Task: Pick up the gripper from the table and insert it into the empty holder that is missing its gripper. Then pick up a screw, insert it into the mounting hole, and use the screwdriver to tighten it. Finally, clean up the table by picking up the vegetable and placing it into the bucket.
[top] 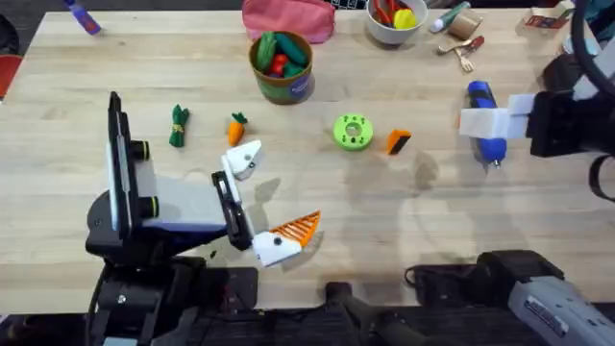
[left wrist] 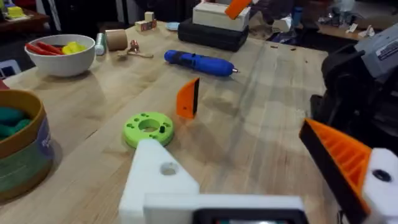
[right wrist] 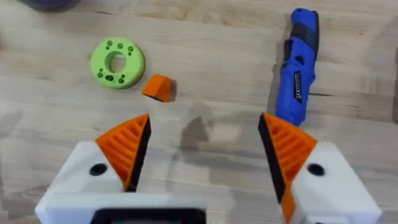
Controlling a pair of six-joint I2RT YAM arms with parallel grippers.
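Observation:
The orange gripper [top: 398,142] [left wrist: 188,98] [right wrist: 158,88] lies on the table [top: 404,221] beside a green disc [top: 353,132]. My left gripper [top: 269,195] [left wrist: 249,168] is open: one side is the plain white holder [top: 243,159] [left wrist: 158,180] with a round hole [left wrist: 169,168], the other bears an orange fin. My right gripper [top: 490,123] [right wrist: 205,152] hovers open over the blue screwdriver [top: 492,149] [right wrist: 297,68], nothing between its pads. The carrot [top: 236,128] lies left of centre, below the green bucket [top: 282,67]. A dark screw can be made out in the green disc.
A green leafy toy [top: 179,125] lies left of the carrot. A pink pouch [top: 286,17], a white bowl [top: 396,19] of toy food and small items line the far edge. The bucket holds toy vegetables.

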